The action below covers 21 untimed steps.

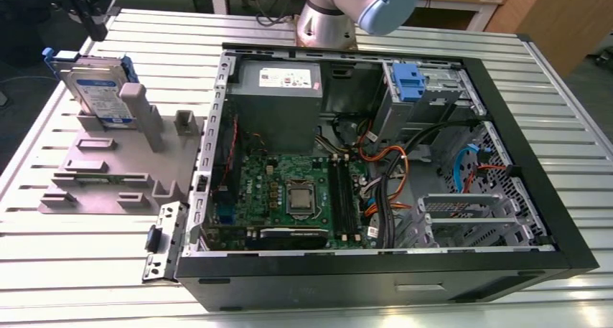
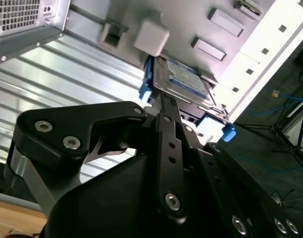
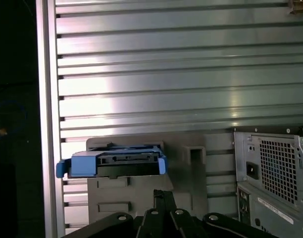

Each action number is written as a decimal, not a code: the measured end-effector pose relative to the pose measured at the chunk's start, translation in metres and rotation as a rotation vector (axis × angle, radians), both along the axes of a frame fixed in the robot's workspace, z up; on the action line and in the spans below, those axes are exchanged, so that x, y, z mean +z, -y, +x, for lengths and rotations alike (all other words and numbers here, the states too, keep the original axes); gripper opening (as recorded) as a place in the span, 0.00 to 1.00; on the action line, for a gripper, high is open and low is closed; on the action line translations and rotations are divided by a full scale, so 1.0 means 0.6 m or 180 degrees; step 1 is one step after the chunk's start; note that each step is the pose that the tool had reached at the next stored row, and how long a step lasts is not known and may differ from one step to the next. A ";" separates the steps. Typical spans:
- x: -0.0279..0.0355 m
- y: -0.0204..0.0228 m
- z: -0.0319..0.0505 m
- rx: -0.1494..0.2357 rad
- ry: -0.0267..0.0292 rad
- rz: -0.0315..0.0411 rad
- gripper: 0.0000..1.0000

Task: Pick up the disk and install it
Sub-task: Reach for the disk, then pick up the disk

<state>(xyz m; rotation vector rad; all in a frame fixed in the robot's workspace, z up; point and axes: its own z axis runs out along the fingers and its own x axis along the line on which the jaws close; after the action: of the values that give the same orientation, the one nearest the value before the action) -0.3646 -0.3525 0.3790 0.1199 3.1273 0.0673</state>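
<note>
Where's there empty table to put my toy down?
Bare table: in front of the grey holder at the exterior view's left, and past the case at the exterior view's right. Crowded: inside the case, full of cables, and the holder where the disk stands.

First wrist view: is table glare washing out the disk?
First wrist view: glare streaks the table, but the disk shows its blue rails plainly. Second wrist view: the table by the disk is partly blown out white.

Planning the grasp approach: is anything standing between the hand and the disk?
Nothing visible does. In the first wrist view the hand faces the disk, upright in its grey holder, with no object between them.
</note>
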 end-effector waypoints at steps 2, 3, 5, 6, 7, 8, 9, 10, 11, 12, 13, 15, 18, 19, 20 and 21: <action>-0.001 -0.0018 -0.016 0.0001 0.0000 0.0000 0.11; -0.002 -0.0024 -0.023 0.0001 0.0000 0.0000 0.11; -0.004 -0.0036 -0.038 0.0000 0.0000 0.0000 0.11; -0.004 -0.0042 -0.046 0.0000 0.0000 0.0000 0.11; -0.005 -0.0051 -0.053 0.0000 0.0000 0.0000 0.11; -0.006 -0.0062 -0.061 0.0001 0.0000 0.0000 0.11; -0.006 -0.0070 -0.068 0.0001 0.0000 0.0000 0.11; -0.007 -0.0075 -0.073 0.0000 0.0000 0.0000 0.11; -0.007 -0.0078 -0.078 0.0000 0.0000 0.0000 0.11; -0.008 -0.0080 -0.082 0.0000 0.0000 0.0000 0.11; -0.008 -0.0080 -0.085 0.0000 -0.0001 0.0000 0.11; -0.008 -0.0079 -0.085 0.0001 0.0000 0.0000 0.11; -0.009 -0.0080 -0.087 0.0001 -0.0001 0.0000 0.11; -0.009 -0.0080 -0.087 0.0001 -0.0001 0.0000 0.11; -0.009 -0.0080 -0.087 0.0000 -0.0001 0.0000 0.11; -0.009 -0.0080 -0.087 0.0000 -0.0001 0.0000 0.11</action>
<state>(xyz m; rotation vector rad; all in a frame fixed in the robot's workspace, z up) -0.4167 -0.3477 0.3733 0.1197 3.1275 0.0672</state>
